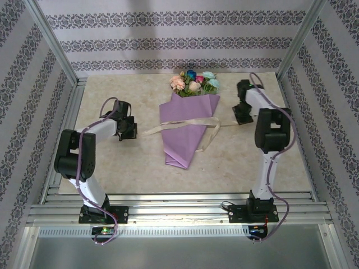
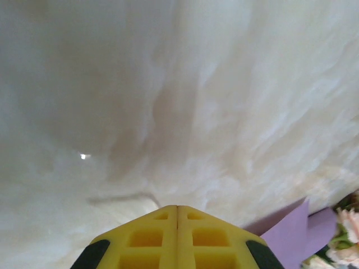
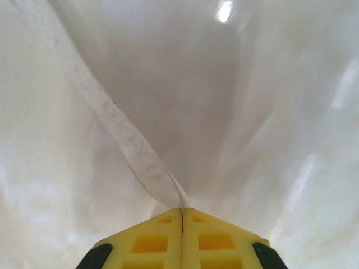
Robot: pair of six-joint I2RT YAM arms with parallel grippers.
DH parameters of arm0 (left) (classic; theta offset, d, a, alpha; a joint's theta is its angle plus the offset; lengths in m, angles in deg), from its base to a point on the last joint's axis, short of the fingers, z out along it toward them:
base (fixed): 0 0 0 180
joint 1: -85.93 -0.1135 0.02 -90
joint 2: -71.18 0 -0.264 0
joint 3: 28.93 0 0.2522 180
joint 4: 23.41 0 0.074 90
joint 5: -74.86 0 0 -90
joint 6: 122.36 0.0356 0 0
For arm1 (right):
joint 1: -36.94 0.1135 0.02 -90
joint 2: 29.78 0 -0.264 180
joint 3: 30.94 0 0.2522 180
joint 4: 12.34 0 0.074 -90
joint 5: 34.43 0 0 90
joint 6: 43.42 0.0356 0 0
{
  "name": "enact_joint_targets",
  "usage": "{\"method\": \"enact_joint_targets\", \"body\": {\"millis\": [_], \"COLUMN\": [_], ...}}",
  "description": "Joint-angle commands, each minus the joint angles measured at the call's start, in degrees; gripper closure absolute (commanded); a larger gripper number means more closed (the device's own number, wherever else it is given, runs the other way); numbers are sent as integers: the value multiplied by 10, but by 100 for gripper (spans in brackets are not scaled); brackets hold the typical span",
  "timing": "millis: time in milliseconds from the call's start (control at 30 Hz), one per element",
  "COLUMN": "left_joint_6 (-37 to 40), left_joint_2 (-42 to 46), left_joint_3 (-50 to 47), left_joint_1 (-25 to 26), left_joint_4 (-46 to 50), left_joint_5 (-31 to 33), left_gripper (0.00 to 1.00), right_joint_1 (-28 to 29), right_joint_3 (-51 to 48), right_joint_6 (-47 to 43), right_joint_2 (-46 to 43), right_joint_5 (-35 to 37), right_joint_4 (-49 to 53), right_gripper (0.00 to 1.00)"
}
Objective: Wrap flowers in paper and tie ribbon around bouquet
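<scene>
The bouquet (image 1: 188, 120) lies in the middle of the table, a cone of lilac paper (image 1: 184, 143) with its tip toward me and the flowers (image 1: 193, 83) sticking out at the far end. The cream ribbon (image 1: 185, 124) runs across the cone, with a loose tail hanging down on the right. My right gripper (image 1: 242, 116) (image 3: 182, 210) is shut on the ribbon (image 3: 129, 143), which rises from its yellow fingertips. To the left of the cone, my left gripper (image 1: 132, 133) (image 2: 177, 207) is shut beside the ribbon's left end. No ribbon shows between its tips. Paper (image 2: 289, 235) and flowers (image 2: 345, 232) sit at its lower right.
The beige marbled table (image 1: 112, 168) is boxed in by patterned walls (image 1: 168, 39) at the back and sides. Aluminium posts (image 1: 53, 45) stand at the corners and slotted rails (image 1: 179, 204) run along the near edge, where both arm bases are bolted.
</scene>
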Motion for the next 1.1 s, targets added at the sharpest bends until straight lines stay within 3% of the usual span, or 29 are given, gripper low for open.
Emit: {"method": "enact_joint_targets", "body": {"millis": [0, 167, 200, 300, 400, 433, 633, 933, 1000, 1033, 1067], "left_joint_6": [35, 62, 68, 55, 21, 9, -76, -108, -110, -113, -116], "left_joint_2": [28, 38, 33, 23, 1, -7, -81, -162, -173, -173, -172], "left_joint_3": [-18, -11, 3, 43, 81, 87, 112, 172, 180, 178, 173], "left_joint_1": [-28, -46, -40, 6, 67, 81, 140, 147, 148, 148, 148], "left_joint_4": [21, 32, 38, 49, 52, 46, 11, -20, -27, -34, -44], "left_joint_5": [9, 5, -4, -23, -41, -44, -59, -22, -21, -19, -17], "left_gripper": [100, 100, 95, 60, 39, 37, 35, 37, 45, 53, 68], "right_joint_1": [-41, -70, -70, -62, -53, -50, -45, -42, -40, -40, -40], "right_joint_3": [-62, -102, -99, -97, -98, -100, -119, -138, -140, -142, -144], "right_joint_6": [-45, -85, -92, -98, -93, -92, -90, -92, -92, -92, -92], "right_joint_2": [-69, -107, -105, -96, -91, -91, -103, -113, -112, -112, -112], "right_joint_5": [43, 32, 23, -10, -19, -20, -18, -26, -27, -28, -28], "right_joint_4": [-30, -50, -46, -58, -60, -61, -67, -81, -82, -83, -85], "right_gripper": [100, 100, 100, 100, 100, 100, 100, 100, 100, 100, 100]}}
